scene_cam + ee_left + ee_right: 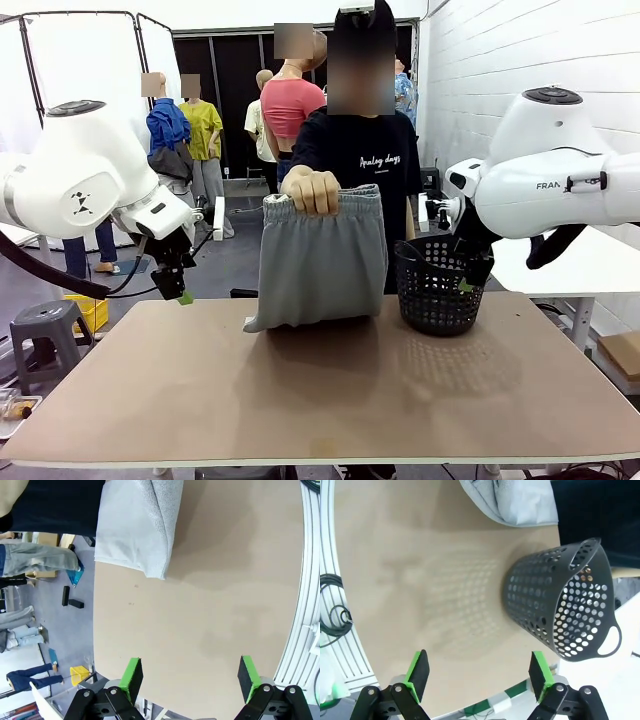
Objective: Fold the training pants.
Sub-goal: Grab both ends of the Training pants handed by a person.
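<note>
**Mia:** Start on the left. What is the left pincer [190,676] doing?

**Ben:** It hangs in the air over the left edge of the table [300,400]. Its two green tips are wide apart, and it holds nothing.

**Mia:** And where are the pants [320,262]?

**Ben:** In the middle, at the far side of the table. A person's hand [312,190] holds them up by the stretchy top. They hang down, and the bottom end sits on the table.

**Mia:** Are they folded?

**Ben:** I don't think so. They are not lying flat yet, and no pincer is touching them. I can't tell if the legs are tucked behind.

**Mia:** What is to the right of them?

**Ben:** A black basket [437,285] with lots of holes. It stands on the table just beside the pants, and I see nothing in it.

**Mia:** And the right pincer [477,672]?

**Ben:** It is up in the air near the basket, with its tips apart too, and nothing in it.

**Mia:** So how much is done?

**Ben:** I think almost nothing. The pants need to go down flat, then get folded over.
</note>
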You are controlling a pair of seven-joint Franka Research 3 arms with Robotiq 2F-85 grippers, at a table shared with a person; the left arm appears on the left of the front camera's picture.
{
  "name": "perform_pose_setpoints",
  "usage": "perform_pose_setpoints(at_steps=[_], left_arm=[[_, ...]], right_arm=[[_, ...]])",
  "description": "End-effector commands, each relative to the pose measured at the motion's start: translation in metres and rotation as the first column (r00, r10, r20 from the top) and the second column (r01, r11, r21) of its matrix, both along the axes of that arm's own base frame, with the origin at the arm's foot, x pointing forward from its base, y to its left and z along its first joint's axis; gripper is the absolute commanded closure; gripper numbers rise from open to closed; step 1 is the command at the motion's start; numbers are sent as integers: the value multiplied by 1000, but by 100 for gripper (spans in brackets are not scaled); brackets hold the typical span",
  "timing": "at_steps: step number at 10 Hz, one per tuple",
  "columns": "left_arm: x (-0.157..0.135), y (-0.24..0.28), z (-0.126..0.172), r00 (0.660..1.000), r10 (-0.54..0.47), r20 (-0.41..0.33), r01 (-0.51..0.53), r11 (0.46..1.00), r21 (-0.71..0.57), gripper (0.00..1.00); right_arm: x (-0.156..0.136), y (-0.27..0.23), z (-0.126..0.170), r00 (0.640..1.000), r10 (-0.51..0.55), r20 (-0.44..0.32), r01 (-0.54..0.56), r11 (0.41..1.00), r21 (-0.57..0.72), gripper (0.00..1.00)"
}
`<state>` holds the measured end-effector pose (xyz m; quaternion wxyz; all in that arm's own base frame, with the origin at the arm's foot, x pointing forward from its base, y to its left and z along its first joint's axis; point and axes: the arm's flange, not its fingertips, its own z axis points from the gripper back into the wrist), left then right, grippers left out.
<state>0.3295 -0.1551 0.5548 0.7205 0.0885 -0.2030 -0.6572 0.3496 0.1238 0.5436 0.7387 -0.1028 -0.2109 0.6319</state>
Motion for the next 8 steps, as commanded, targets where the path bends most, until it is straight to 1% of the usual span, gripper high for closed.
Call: perform_pose_setpoints(at_steps=[1, 2, 3, 4, 5, 6, 7, 8], left_arm=[[0, 0, 0, 1000, -2, -1, 2, 1000, 0, 0], [13, 1, -11, 999, -30, -29, 30, 999, -26, 0], [26, 4, -21, 998, -48, -47, 47, 999, -26, 0], [31, 2, -28, 995, -74, -67, 72, 997, -36, 0], [36, 3, -32, 992, -94, -84, 90, 995, -45, 0], [42, 4, -37, 992, -97, -84, 92, 994, -58, 0], [48, 5, -40, 988, -134, -72, 127, 988, -91, 0], [52, 7, -43, 981, -183, -71, 169, 971, -167, 0]], right_arm=[[0, 0, 2, 1000, 0, 5, 0, 1000, 1, 0], [13, -3, -7, 999, 4, 43, -4, 1000, 8, 0], [27, -3, -18, 998, 46, 50, -47, 999, 26, 0], [35, -4, -28, 996, 92, 1, -92, 995, 27, 0], [43, -4, -36, 992, 120, -27, -119, 993, 21, 0], [49, -5, -41, 987, 153, -47, -151, 988, 29, 0], [55, -4, -43, 983, 179, -47, -176, 983, 55, 0], [56, -5, -45, 974, 223, -46, -217, 970, 112, 0]])
